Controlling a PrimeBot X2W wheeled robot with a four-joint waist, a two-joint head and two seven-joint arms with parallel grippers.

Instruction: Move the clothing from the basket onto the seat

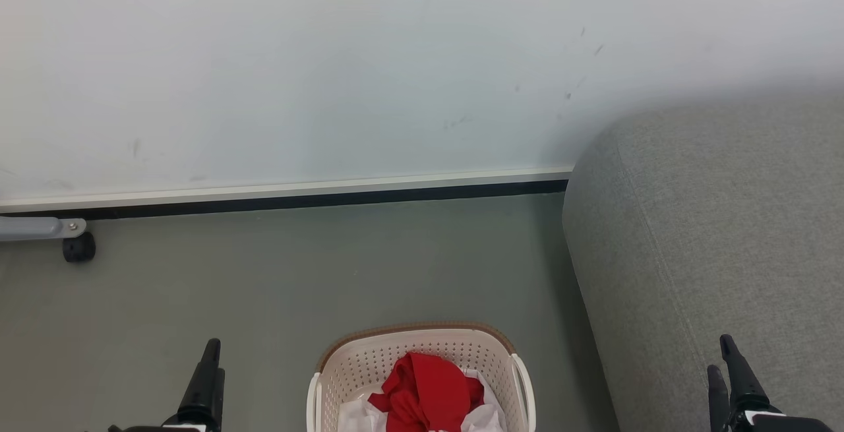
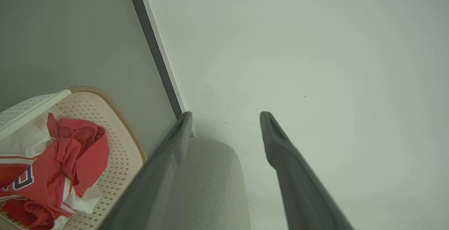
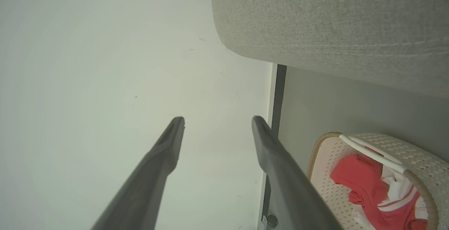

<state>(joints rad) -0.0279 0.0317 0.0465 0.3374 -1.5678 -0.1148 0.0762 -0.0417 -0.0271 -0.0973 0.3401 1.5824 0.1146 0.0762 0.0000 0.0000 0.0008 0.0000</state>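
— What's behind it all?
— A pale wall [image 1: 297, 56], flat and evenly lit, with a few dark scuff marks [image 1: 597, 49] toward the right. A white skirting strip [image 1: 297, 189] runs along its foot, a black line just under it.
— And the floor?
— A grey-green floor [image 1: 264, 274], smooth and matte. At the left edge there is a grey metal leg [image 1: 39, 227] on a black caster [image 1: 79, 247], perhaps a trolley's, but the rest is cut off. On the right, by the wall, stands the grey fabric seat [image 1: 712, 234].
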